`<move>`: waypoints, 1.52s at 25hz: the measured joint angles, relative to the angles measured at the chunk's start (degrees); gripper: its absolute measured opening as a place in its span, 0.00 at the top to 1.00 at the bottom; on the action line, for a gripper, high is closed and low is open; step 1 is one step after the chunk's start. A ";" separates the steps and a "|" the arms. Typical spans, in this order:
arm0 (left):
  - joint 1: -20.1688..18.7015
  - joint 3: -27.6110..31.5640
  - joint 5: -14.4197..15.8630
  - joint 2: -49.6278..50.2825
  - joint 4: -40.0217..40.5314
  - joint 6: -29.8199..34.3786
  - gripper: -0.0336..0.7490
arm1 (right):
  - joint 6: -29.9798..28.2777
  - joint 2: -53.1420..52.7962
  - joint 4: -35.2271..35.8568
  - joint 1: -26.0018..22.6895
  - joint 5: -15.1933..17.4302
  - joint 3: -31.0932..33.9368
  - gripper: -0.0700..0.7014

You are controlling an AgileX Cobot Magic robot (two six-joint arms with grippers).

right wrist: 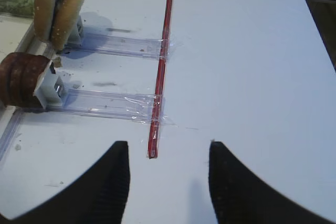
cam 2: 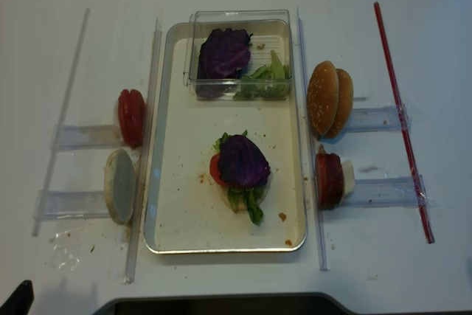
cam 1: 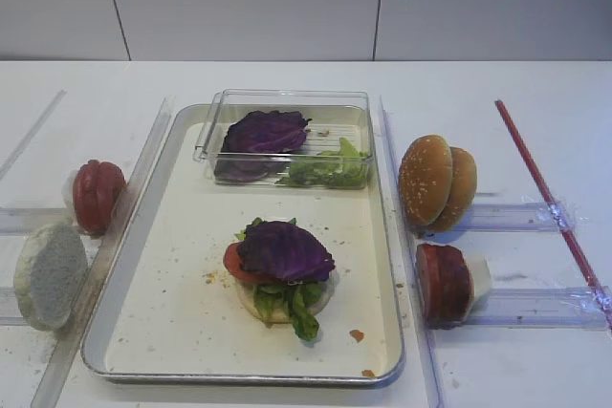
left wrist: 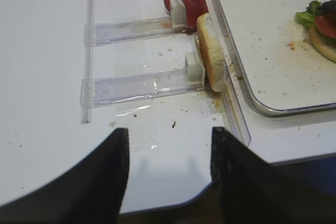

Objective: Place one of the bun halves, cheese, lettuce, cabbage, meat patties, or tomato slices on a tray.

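Left end effector [left wrist: 167,174] jaws half open, nothing between them, hovering over the white surface [left wrist: 47,51] just short of the pale bun half [left wrist: 211,51] and tomato slices [left wrist: 185,1] standing on edge in clear holders. Right end effector [right wrist: 168,182] also half open, empty – red strip [right wrist: 160,66] ahead, sesame buns [right wrist: 58,9] and meat patties [right wrist: 21,80] far left. On the tray [cam 1: 182,317]: bun base, lettuce [cam 1: 295,308], tomato, cabbage [cam 1: 284,250] on top.
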 joint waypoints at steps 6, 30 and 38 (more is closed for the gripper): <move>0.00 0.00 0.00 0.00 0.00 0.00 0.53 | 0.00 0.00 0.00 0.00 0.00 0.00 0.41; 0.00 0.00 0.00 0.00 0.00 -0.09 0.53 | 0.00 0.00 0.00 0.00 -0.11 0.00 0.41; 0.00 0.00 0.00 0.00 0.00 -0.09 0.53 | 0.00 0.00 0.00 0.00 -0.11 0.00 0.41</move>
